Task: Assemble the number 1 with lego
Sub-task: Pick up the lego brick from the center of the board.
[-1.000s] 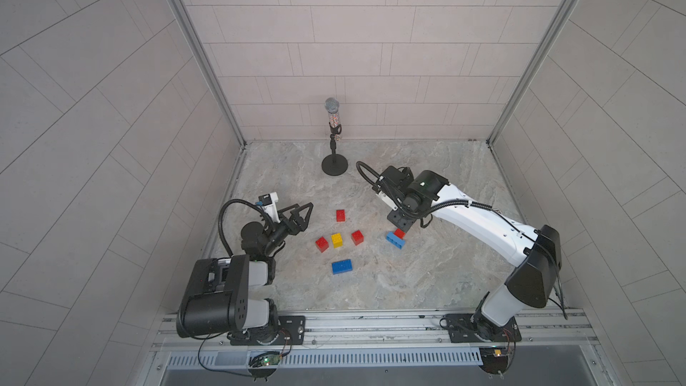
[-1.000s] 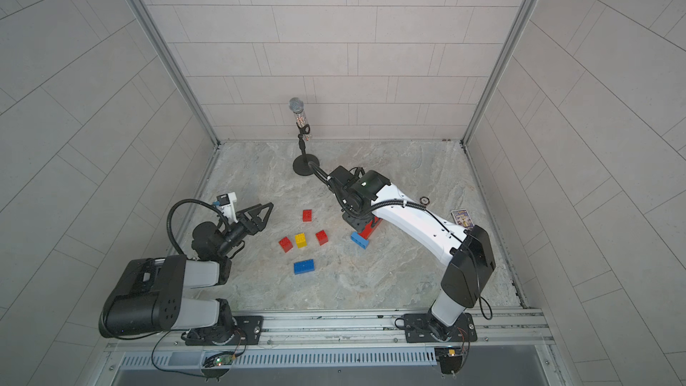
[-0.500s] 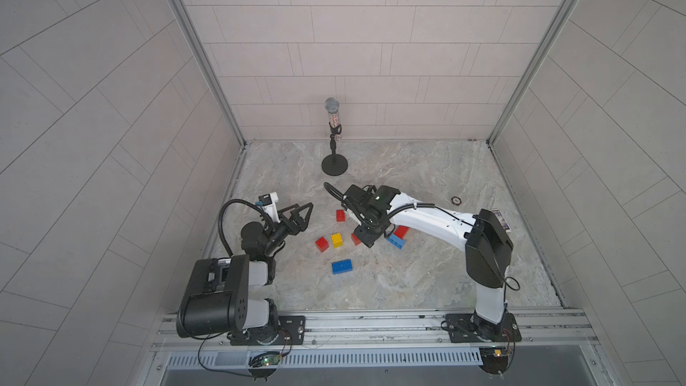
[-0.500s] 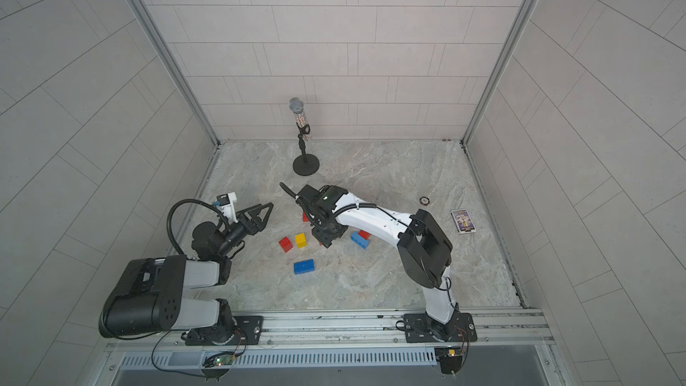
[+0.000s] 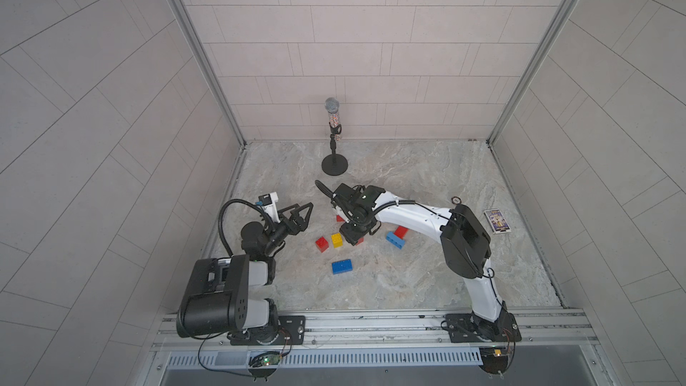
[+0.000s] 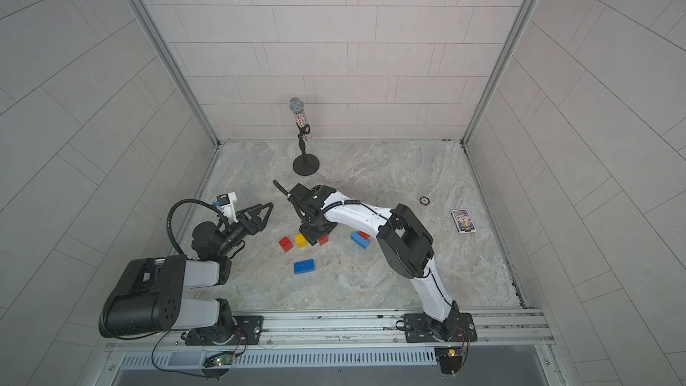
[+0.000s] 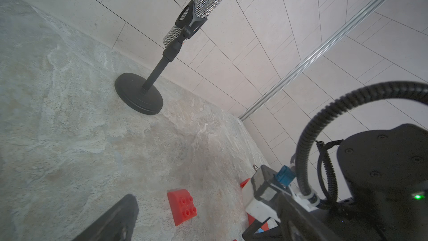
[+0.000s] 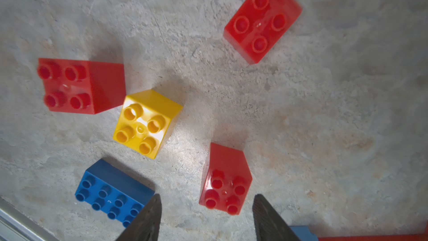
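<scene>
Lego bricks (image 8: 147, 124), studded red, yellow, blue, lie scattered; left gripper (image 5: 299, 210), right gripper (image 8: 206, 197) spread.

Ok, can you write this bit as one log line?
right fingers: open, nearest red brick just ahead, ungripped | left fingers: open, empty | yellow brick: untouched

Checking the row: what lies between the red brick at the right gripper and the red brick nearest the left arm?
The yellow brick lies there, plain in the right wrist view.
</scene>
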